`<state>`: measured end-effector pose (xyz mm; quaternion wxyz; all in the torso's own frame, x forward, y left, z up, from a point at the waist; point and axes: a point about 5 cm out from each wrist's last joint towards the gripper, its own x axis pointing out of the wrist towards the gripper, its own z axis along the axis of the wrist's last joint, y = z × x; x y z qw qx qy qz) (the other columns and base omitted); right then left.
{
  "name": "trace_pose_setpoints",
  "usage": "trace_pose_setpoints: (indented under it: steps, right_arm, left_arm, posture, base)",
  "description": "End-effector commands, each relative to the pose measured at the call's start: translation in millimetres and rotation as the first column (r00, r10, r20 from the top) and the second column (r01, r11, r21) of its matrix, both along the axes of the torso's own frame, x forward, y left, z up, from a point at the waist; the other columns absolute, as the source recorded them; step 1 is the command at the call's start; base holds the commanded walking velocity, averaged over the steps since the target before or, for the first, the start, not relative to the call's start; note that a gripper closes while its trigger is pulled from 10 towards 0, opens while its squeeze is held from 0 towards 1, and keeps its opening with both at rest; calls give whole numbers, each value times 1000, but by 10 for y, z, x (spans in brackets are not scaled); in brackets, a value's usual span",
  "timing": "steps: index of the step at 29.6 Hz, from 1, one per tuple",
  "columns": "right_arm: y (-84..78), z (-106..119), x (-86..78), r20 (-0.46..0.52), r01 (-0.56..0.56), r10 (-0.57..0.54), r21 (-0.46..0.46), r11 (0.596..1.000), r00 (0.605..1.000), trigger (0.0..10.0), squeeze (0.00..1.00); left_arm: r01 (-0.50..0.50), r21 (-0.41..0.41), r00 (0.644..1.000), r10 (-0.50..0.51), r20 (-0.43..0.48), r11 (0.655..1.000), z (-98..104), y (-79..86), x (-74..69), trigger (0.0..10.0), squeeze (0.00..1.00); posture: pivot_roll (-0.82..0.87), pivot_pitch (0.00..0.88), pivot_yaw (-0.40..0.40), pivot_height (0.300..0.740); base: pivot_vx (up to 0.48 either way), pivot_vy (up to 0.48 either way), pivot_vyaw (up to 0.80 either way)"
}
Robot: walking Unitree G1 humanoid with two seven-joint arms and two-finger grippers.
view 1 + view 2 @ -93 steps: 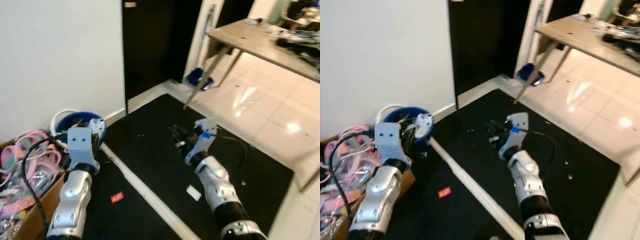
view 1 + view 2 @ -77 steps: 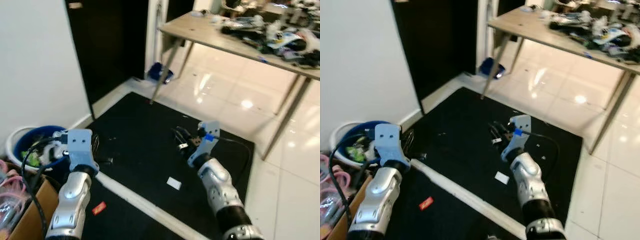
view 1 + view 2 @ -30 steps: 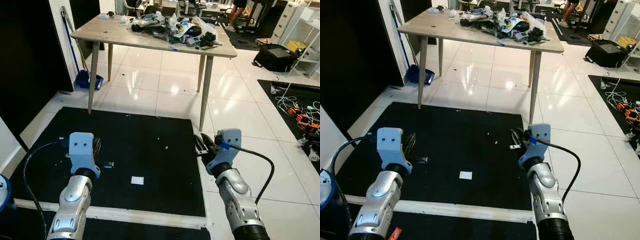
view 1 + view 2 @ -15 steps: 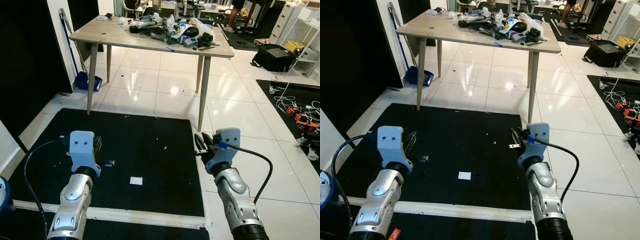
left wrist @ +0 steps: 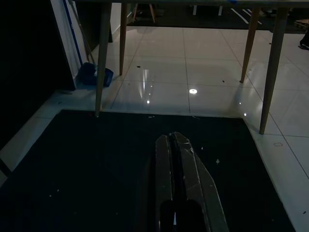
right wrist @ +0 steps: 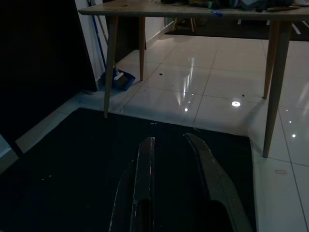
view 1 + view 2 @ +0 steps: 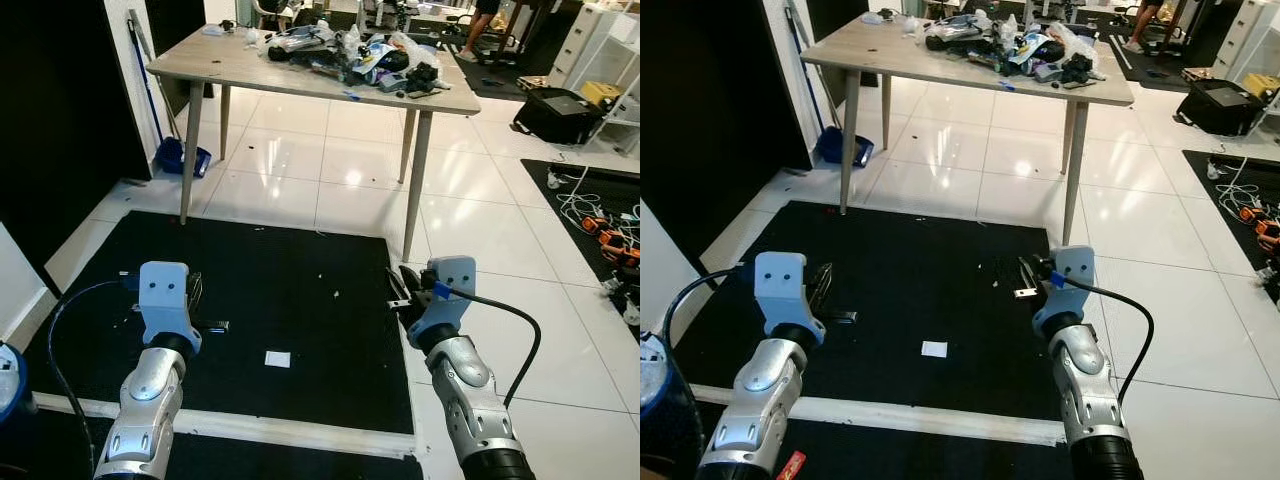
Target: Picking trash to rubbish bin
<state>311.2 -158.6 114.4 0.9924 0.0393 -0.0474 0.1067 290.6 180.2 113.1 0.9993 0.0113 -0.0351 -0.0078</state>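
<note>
since half a second ago only the camera has shifted slightly. white paper scrap lies on the black mat, near, between both arms. left pincer clenched, right pincer released and empty. step closer, lower the right over the scrap, then pinch flat.

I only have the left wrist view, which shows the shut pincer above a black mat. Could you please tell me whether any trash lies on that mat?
Observer: Yes, a small white scrap lies on the black mat, ahead of the robot and between its two arms, below where your left pincer is looking.
Operator: Thank you. Is the right pincer ready to grasp?
Observer: The right pincer is open and holds nothing. It sits near the mat's right edge.
Operator: And where is the bin?
Observer: The blue bin stands low at the robot's left, beside the left arm.
</note>
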Motion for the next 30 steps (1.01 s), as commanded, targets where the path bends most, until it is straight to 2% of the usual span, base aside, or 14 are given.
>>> trace_pose_setpoints:
  steps: [1,30]
  right_arm:
    - [-4,0,-10,7,4,-4,-1,1000,1000,10000,0]
    - [17,-5,7,0,-6,6,-1,1000,1000,10000,0]
  left_arm:
    - [12,9,1000,-12,9,1000,5,-14,2,10000,0]
    - [15,7,1000,-15,19,1000,20,-20,11,10000,0]
  posture:
    - [0,85,-35,740]
    - [2,85,-39,740]
  base:
    - [240,0,0]
    - [271,0,0]
